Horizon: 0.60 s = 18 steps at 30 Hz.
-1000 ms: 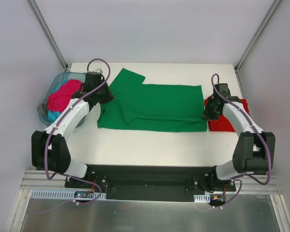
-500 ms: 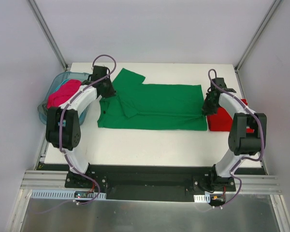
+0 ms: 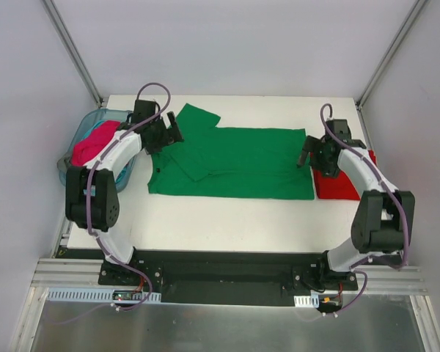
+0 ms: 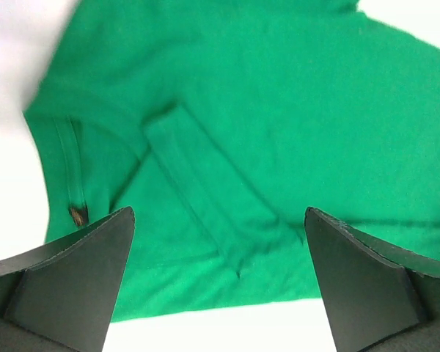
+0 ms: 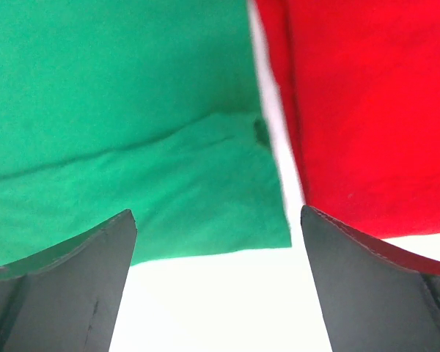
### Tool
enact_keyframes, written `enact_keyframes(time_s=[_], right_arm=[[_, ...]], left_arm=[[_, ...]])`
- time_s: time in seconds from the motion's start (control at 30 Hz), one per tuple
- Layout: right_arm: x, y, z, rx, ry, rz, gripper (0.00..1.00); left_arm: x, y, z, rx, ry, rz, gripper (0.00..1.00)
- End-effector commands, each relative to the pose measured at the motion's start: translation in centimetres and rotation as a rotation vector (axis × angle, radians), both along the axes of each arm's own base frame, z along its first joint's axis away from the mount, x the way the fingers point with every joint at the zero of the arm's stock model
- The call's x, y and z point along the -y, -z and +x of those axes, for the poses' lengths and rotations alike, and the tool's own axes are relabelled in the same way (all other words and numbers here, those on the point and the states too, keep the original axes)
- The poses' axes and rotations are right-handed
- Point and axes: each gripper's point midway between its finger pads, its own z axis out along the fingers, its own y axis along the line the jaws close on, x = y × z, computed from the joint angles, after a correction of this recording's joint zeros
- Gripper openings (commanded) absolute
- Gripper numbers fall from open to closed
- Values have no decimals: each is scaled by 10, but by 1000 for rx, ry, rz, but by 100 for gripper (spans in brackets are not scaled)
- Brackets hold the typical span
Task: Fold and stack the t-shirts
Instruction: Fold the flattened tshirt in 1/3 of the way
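Note:
A bright green t-shirt (image 3: 235, 161) lies spread flat across the middle of the table, its left sleeve folded in over the body. My left gripper (image 3: 169, 132) hovers open over its collar end, with nothing between the fingers. In the left wrist view the green t-shirt (image 4: 264, 110) fills the frame under my left gripper (image 4: 218, 213). My right gripper (image 3: 312, 154) stands open above the shirt's right edge. A folded red t-shirt (image 3: 341, 183) lies just beyond that edge. In the right wrist view my right gripper (image 5: 216, 213) spans the green hem corner (image 5: 205, 191) and the red t-shirt (image 5: 367, 110).
A translucent blue basket (image 3: 64, 170) at the table's left edge holds a pink t-shirt (image 3: 95, 143) and a teal one (image 3: 82, 176). White table (image 3: 227, 220) shows in front of the green shirt. Grey walls close in on three sides.
Both grippers went from shut to open and let go of the green shirt's ends. Both arms moved only a little.

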Motion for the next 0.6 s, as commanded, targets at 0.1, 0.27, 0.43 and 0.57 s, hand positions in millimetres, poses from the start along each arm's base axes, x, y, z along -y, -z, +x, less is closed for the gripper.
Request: enact_keyframes(time_s=[0.1, 0.27, 0.43, 0.57], right_arm=[[-63, 7, -24, 39, -195, 179, 96], [-80, 41, -22, -60, -216, 199, 96], [-71, 66, -38, -133, -161, 170, 96], [-64, 74, -63, -159, -140, 151, 96]], left_arm=[[27, 21, -71, -82, 62, -185, 99], [21, 63, -87, -180, 28, -170, 99], [8, 95, -115, -266, -19, -121, 99], [-3, 113, -146, -313, -49, -83, 99]])
